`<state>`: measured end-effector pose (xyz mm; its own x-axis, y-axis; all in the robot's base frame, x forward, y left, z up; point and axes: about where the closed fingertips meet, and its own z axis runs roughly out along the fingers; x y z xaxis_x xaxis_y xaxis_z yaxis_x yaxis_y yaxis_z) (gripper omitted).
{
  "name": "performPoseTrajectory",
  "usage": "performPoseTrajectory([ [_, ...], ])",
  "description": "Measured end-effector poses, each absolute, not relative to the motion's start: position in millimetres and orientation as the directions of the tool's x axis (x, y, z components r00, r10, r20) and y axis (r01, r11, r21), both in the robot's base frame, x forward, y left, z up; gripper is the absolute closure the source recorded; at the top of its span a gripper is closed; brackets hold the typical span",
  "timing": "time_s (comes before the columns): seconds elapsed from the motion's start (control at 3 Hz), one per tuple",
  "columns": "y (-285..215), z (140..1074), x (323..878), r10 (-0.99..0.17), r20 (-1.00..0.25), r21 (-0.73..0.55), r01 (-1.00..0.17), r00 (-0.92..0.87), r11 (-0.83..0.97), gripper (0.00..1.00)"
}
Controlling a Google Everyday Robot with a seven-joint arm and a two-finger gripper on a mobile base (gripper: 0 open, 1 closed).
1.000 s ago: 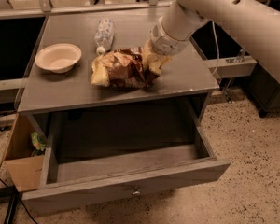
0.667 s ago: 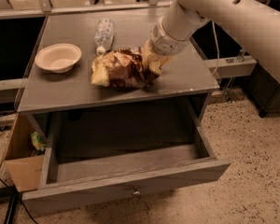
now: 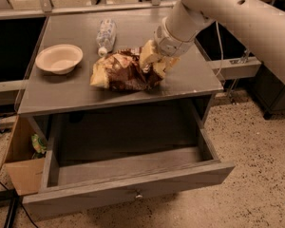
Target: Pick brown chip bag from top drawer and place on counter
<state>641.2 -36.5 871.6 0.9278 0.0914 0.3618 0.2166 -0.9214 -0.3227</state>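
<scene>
The brown chip bag (image 3: 122, 71) lies flat on the counter (image 3: 61, 91), near its front middle, with its pale end to the left. My gripper (image 3: 155, 61) is down at the bag's right end and touches it, reaching in from the upper right on the white arm (image 3: 228, 13). The top drawer (image 3: 128, 191) is pulled fully out below the counter, and its inside shows nothing in it. The small metal knob (image 3: 138, 194) sits at the middle of its front.
A pale bowl (image 3: 59, 58) stands at the counter's left. A clear plastic bottle (image 3: 106, 34) lies at the back middle. A cardboard box (image 3: 20, 167) with a small green packet (image 3: 38, 144) stands on the floor left of the drawer. Speckled floor lies to the right.
</scene>
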Motion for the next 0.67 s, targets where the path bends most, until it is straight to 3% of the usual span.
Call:
performPoseTrajectory([
  [0.33, -36.4, 871.5, 641.2, 0.092, 0.362, -0.323, 0.217, 0.928, -0.921, 0.00],
  [0.67, -36.4, 871.5, 641.2, 0.092, 0.362, -0.323, 0.217, 0.928, -0.921, 0.00],
])
